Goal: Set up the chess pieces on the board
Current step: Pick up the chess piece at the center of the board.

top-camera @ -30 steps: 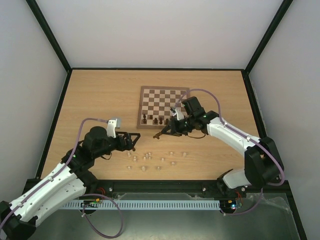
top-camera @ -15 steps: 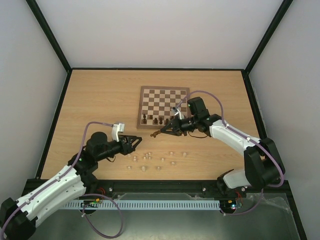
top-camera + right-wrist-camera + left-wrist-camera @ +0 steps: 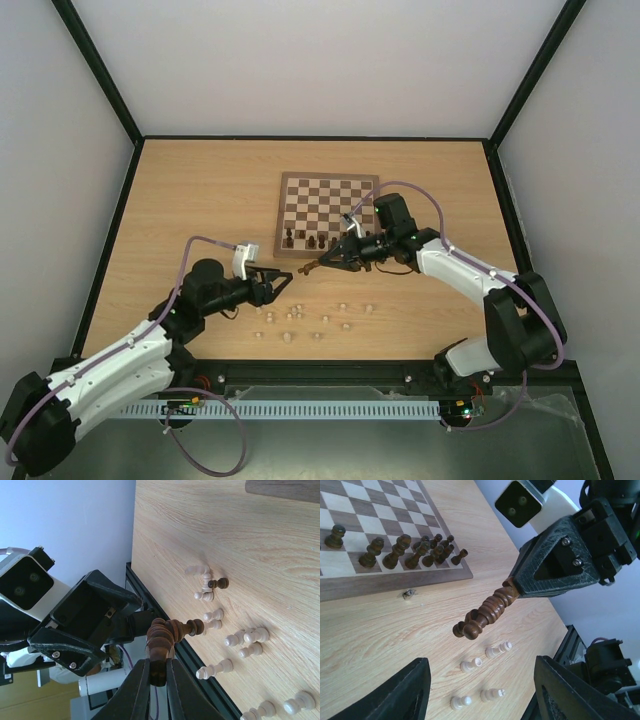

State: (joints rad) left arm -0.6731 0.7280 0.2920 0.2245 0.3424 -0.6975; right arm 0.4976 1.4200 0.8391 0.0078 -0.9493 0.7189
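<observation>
The tall dark piece [image 3: 313, 268] is off the table, lying nearly level in the air just below the board's lower edge, near the centre of the top view. The right gripper [image 3: 335, 262] is clenched on its base end, and its knobbed head points toward the lower left. In the right wrist view the piece [image 3: 172, 630] stands out beyond the two fingers, which press it from both sides.

The board [image 3: 330, 195] sits a little above centre of the top view, on the light wooden tabletop [image 3: 200, 200]. A row of dark pieces [image 3: 310, 241] stands along the board's lower edge (bunched rather than one to a square, as the left wrist view shows at its upper left [image 3: 415, 550]). The rest of the squares are bare.

Below the board, in the lower centre of the top view, pale pieces [image 3: 300, 318] are scattered on the tabletop, well apart from the board. They stand upright. The right wrist view shows one small dark pawn [image 3: 218, 583] standing among them.

The left gripper [image 3: 283, 284] is to the left of the held piece and just above the pale scatter. Its jaws are parted with nothing between them, and they face the head of the tall dark piece without touching it. In the left wrist view its two fingers [image 3: 400, 690] frame the bottom corners.
</observation>
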